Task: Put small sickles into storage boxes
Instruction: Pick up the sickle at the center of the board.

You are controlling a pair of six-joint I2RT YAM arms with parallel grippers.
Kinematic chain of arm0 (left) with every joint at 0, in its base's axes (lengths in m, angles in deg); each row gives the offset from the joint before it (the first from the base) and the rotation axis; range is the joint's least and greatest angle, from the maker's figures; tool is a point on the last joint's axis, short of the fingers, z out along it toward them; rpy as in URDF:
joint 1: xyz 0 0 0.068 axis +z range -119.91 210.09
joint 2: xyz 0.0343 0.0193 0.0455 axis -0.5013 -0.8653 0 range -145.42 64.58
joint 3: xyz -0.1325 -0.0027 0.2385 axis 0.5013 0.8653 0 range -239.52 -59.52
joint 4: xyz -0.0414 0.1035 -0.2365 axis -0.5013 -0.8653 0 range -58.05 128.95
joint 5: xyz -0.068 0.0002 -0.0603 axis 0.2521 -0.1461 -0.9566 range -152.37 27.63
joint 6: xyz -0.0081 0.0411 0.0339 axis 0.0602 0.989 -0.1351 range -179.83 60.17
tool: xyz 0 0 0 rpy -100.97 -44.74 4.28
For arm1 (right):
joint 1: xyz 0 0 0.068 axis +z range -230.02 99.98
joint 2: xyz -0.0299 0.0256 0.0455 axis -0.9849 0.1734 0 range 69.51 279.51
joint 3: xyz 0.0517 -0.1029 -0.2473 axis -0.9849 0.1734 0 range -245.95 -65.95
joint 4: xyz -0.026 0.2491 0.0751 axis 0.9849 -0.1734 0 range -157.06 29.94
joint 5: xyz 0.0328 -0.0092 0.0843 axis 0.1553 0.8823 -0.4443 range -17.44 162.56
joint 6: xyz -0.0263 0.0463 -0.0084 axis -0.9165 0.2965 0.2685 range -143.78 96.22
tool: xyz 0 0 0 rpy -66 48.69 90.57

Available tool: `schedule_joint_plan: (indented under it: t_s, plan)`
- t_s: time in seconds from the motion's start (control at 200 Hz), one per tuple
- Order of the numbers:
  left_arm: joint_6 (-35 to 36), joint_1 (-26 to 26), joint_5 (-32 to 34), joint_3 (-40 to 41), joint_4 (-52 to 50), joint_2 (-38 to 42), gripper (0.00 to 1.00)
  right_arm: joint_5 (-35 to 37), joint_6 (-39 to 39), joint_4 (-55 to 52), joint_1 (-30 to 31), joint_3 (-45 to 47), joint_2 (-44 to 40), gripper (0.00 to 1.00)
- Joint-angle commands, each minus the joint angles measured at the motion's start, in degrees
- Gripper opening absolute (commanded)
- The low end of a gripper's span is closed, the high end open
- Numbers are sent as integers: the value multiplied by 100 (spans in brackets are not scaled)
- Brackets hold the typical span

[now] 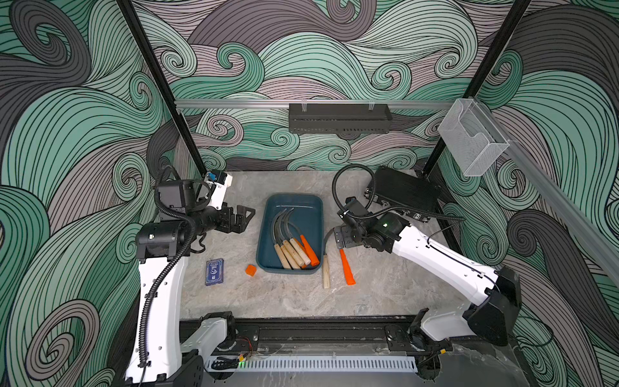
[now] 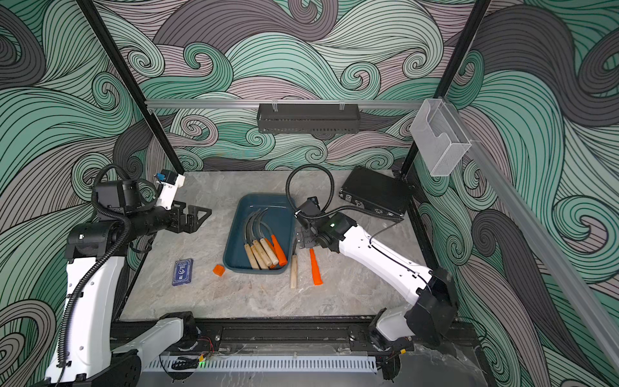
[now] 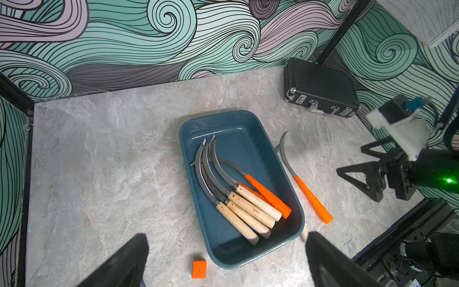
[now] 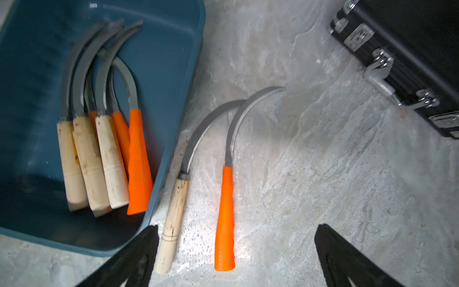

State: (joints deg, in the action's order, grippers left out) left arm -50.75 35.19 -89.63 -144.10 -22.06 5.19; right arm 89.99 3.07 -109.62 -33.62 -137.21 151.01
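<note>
A grey stone-look table (image 1: 234, 301) is seen, with a dark teal tray (image 1: 308, 214) set near its middle. The left gripper (image 1: 244, 217) is held above the table on the tray's left side, fingers spread and nothing between them. The right gripper (image 4: 237, 227) is poised low over two loose sickles. Its fingers are likewise wide apart and nothing is gripped.

About six sickles (image 1: 291, 248) are heaped in the tray, handles bunched at the near end and blades fanned toward the far end. Two more lie flat on the table just beside the tray's right wall. A wooden-handled sickle (image 4: 173, 218) is nearest the wall, and an orange-handled sickle (image 4: 224, 218) lies next to it. Their grey blades appear to overlap near the tips.

Each sickle is judged light and rigid. The blade is thin, curved, smooth and edged, so it is best avoided. The handle is thick and tapered and is best taken across its middle. The orange one looks slick and could slide toward its narrow end, while more friction is expected from the wood. Because the blade curves off the handle's line, some swing in the grip is to be expected. The overlapped blades may drag one another when either sickle is lifted.

A small orange cube (image 1: 250, 270) lies to the left of the tray's near end.
</note>
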Motion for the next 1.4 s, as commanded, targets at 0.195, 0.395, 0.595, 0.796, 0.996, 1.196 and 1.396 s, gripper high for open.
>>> schedule_joint_plan:
  t_s: [0.195, 0.395, 0.595, 0.796, 0.996, 1.196, 1.396]
  plan:
    - [137, -14, 146, -87, -217, 76, 99, -630, -56, -20, 19, 909, -392, 84]
    - [207, -18, 187, 69, -193, 137, 99, -948, -28, -30, 19, 981, 36, 74]
    - [243, -20, 153, 140, -203, 181, 99, -1090, 53, 3, 18, 973, 591, 68]
    - [231, -18, 47, 280, -173, 209, 99, -1178, 136, 146, 10, 1101, 889, 67]
    - [267, -18, -50, 307, -187, 156, 99, -1282, 136, 248, -40, 1180, 1130, 66]
    - [327, -24, -95, 376, -201, 131, 99, -1303, 168, 374, -109, 1269, 1296, 64]
    - [340, -23, -95, 391, -203, 143, 99, -1439, 129, 506, -159, 1300, 1468, 62]
